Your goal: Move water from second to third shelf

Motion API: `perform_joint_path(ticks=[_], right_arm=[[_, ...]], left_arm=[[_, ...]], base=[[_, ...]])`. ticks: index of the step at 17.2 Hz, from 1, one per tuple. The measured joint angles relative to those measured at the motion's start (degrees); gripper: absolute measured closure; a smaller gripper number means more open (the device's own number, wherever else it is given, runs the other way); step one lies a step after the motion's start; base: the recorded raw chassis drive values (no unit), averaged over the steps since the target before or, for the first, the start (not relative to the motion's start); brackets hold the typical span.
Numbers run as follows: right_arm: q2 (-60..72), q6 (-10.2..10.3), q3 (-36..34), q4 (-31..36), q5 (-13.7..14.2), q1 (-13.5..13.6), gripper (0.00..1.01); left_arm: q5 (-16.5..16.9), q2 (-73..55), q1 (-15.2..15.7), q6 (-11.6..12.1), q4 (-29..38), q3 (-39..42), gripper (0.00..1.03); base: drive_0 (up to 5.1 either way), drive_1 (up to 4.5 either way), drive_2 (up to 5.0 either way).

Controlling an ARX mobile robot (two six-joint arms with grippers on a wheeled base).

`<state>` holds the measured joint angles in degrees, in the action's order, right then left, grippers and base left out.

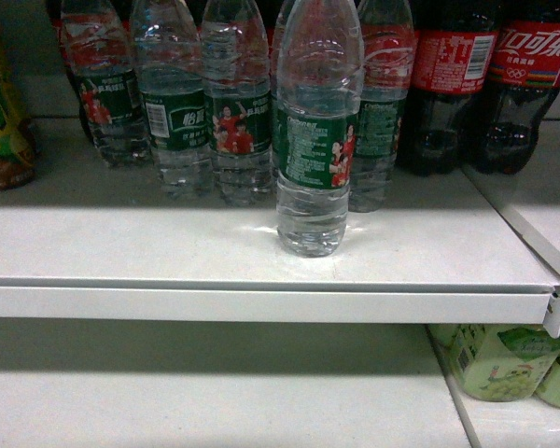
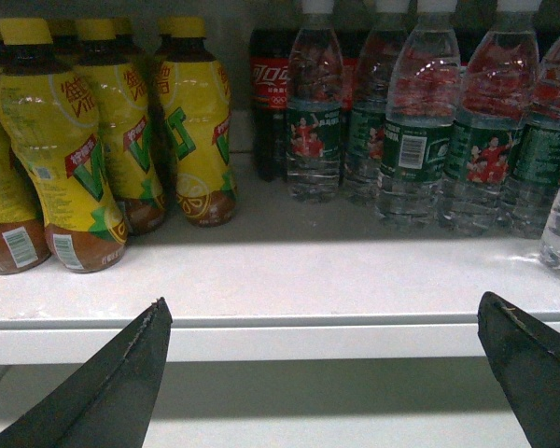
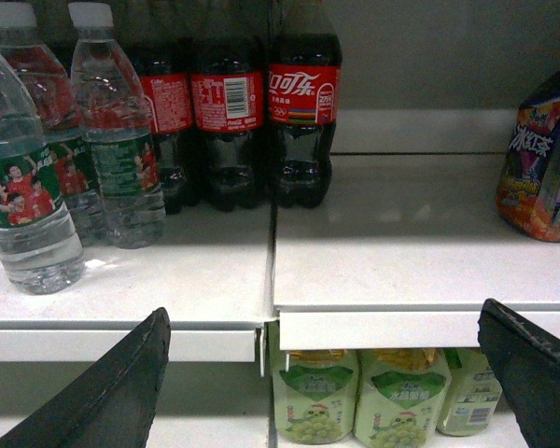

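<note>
The water bottle [image 1: 311, 131] standing foremost is clear, ribbed plastic with a glossy sheen, wrapped in a smooth green printed label; the bottles behind it look alike. The shelf [image 1: 168, 247] has a smooth, white painted surface with a soft satin reflection under the bottle. The cola bottles [image 3: 303, 117] are dark, shiny plastic with glossy red labels. The yellow drink bottles [image 2: 51, 159] wear slick printed sleeves. The left gripper [image 2: 322, 373] and right gripper [image 3: 322, 373] show matt black fingers [image 2: 121, 383] with a slightly rough edge.
</note>
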<state>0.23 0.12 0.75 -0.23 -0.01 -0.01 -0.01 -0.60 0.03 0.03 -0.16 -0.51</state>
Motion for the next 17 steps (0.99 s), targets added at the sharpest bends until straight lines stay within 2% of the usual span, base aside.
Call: perform_joint_path(ticks=[13,16,17], right_arm=[[0.0,0.0,0.0,0.0,0.02,0.0,0.03],[1.31,2.05,0.92,-3.8,-3.82,-1.62,0.03],[5.18,4.94,1.6,-3.06,-7.56,-4.42,0.03]], left_arm=[[0.0,0.0,0.0,0.0,0.0,0.0,0.05],[-0.02,0.0,0.0,0.0,-0.02,0.0,0.05],[0.07,0.0,0.0,0.0,0.04,0.0,0.05]], base=[[0.0,0.0,0.0],[0.0,0.0,0.0],[0.0,0.0,0.0]])
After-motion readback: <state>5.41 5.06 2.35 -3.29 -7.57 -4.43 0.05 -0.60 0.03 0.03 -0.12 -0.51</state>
